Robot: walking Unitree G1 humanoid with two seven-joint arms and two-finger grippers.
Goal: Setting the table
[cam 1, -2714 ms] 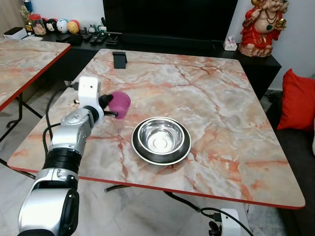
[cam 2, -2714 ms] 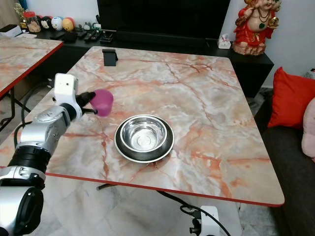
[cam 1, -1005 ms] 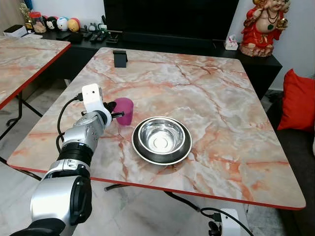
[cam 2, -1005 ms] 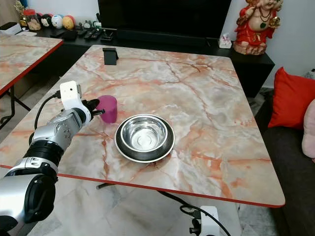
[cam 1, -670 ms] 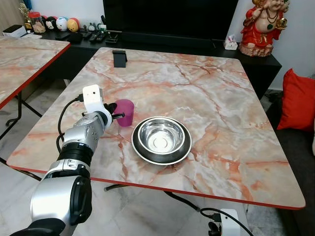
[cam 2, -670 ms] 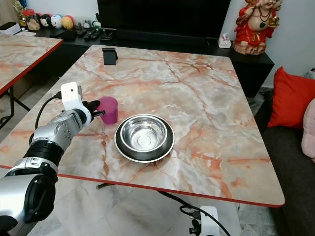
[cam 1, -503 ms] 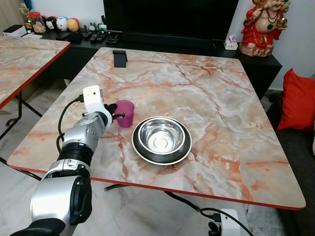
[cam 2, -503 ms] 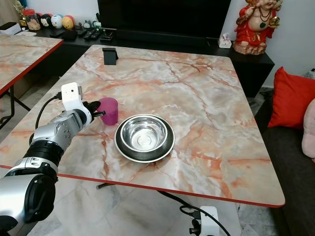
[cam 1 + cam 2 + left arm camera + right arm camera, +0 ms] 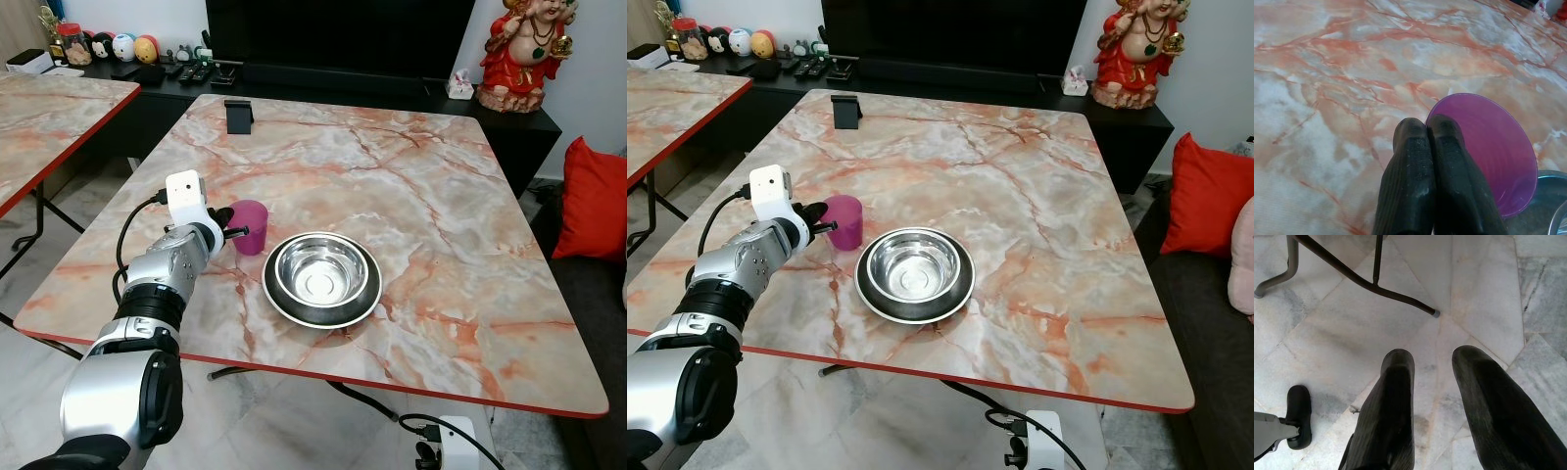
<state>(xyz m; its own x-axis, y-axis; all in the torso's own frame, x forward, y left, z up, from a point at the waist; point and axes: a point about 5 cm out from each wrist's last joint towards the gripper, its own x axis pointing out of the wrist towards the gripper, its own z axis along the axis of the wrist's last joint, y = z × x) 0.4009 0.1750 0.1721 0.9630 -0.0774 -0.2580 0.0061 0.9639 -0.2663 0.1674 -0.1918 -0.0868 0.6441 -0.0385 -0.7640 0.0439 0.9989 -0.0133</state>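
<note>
Lowered from mid-air, the purple cup point(image 9: 250, 226) now stands upright on the table point(image 9: 411, 186) beside the steel bowl point(image 9: 320, 278); left gripper point(image 9: 1426, 128) jaws pinch its rim; releasing comes next, I judge; right gripper point(image 9: 1432, 363) hangs idle, jaws apart.

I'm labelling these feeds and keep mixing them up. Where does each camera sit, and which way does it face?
Left eye, right eye: head cameras looking down at the table, sharing the left arm, purple cup and steel bowl.
Left wrist: along the left gripper, its fingers together at the cup's rim, bowl edge beside it.
Right wrist: along the right gripper, fingers apart, facing the tiled floor.
</note>
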